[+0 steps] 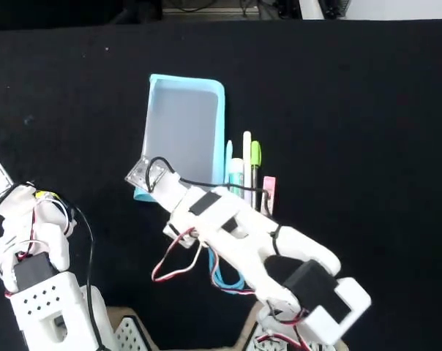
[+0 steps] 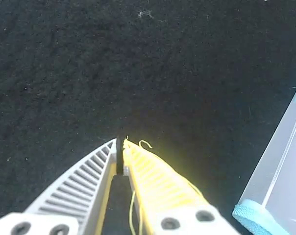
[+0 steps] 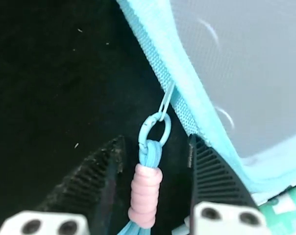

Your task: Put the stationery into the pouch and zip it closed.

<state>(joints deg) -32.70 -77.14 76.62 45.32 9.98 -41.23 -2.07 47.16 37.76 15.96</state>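
Note:
The light-blue pouch [image 1: 184,128] lies flat at the middle of the black table, its grey mesh face [image 3: 246,68] up. Beside it lie the stationery: a pale blue pen [image 1: 229,156], a white pen [image 1: 246,150], a green highlighter [image 1: 255,155] and a pink piece [image 1: 269,191]. My right gripper [image 3: 155,142] is open at the pouch's near corner [image 1: 144,179]. Between its fingers hang the zip pull's blue ring [image 3: 155,128] and a pink bead [image 3: 145,191] on a blue cord. My left gripper [image 2: 121,143] is shut and empty, over bare cloth left of the pouch [image 2: 278,181].
The blue cord [image 1: 225,278] trails under the right arm toward the table's front. The left arm [image 1: 31,241] sits folded at the front left corner. Black cloth [image 1: 353,110] stretches free to the right of the stationery and to the left of the pouch.

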